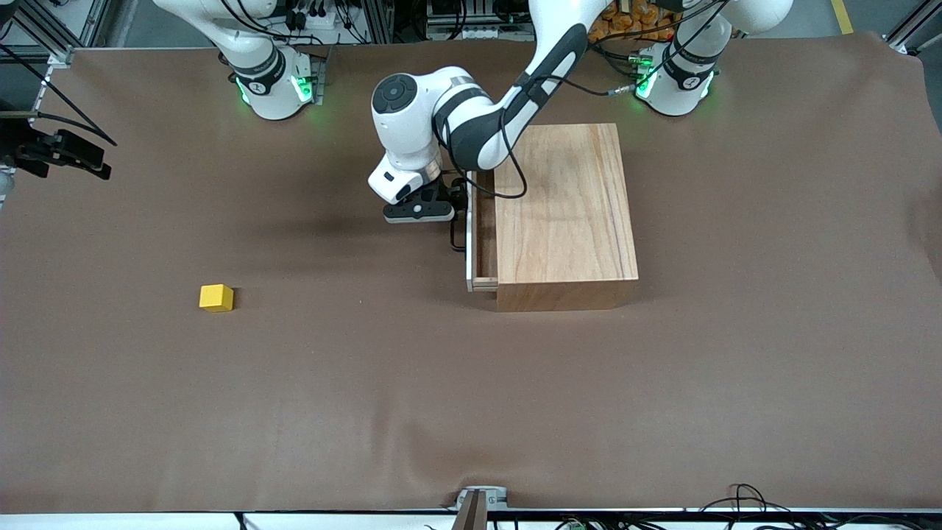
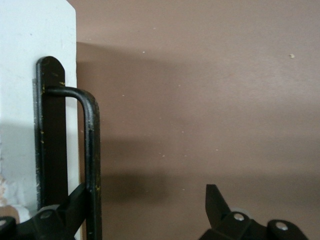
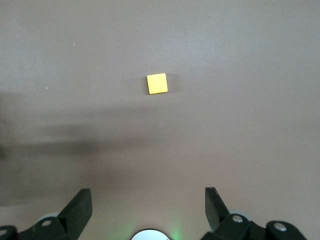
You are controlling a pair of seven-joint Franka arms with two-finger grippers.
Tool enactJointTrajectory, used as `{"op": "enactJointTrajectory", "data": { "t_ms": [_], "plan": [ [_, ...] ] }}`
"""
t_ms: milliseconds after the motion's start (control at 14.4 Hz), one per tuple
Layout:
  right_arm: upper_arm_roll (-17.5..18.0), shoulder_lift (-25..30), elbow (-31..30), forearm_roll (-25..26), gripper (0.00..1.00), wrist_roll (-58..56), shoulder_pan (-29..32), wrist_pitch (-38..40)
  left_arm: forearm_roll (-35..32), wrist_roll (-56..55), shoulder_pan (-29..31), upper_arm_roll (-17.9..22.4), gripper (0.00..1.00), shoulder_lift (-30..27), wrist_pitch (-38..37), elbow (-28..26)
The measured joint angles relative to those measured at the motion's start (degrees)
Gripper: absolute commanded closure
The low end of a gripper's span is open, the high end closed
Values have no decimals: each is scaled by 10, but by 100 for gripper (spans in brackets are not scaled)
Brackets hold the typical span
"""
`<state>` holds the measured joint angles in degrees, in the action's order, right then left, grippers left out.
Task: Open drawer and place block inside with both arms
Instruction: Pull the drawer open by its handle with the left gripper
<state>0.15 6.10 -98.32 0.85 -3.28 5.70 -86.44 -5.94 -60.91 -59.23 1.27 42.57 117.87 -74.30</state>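
I am watching the wooden box [image 1: 563, 213] with its drawer [image 1: 482, 232] standing only a sliver out, too narrow yet to take the block. My worry is that the left gripper [image 1: 419, 211], sitting at the black wire handle [image 2: 90, 150] with its fingers spread wide, is not gripping it: one finger [image 2: 65, 215] is lying against the bar, the other standing well clear, so a pull now could slip off or drag the whole box across the brown cloth. The right gripper [image 3: 147, 207] is hanging high, fingers fully apart and empty, looking down on the yellow block [image 1: 216, 297], which is sitting on the table well away from the box, toward the right arm's end.
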Motion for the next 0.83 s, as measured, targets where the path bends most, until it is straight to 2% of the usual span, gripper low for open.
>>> {"op": "enactJointTrajectory", "data": {
  "t_ms": [416, 833],
  "plan": [
    [0, 0, -11, 0, 0, 0, 0, 0, 0, -15, -12, -1, 0, 3, 9, 0],
    [1, 0, -13, 0, 0, 0, -1, -7, 0, -26, -19, -1, 0, 6, 57, 0]
  ]
}}
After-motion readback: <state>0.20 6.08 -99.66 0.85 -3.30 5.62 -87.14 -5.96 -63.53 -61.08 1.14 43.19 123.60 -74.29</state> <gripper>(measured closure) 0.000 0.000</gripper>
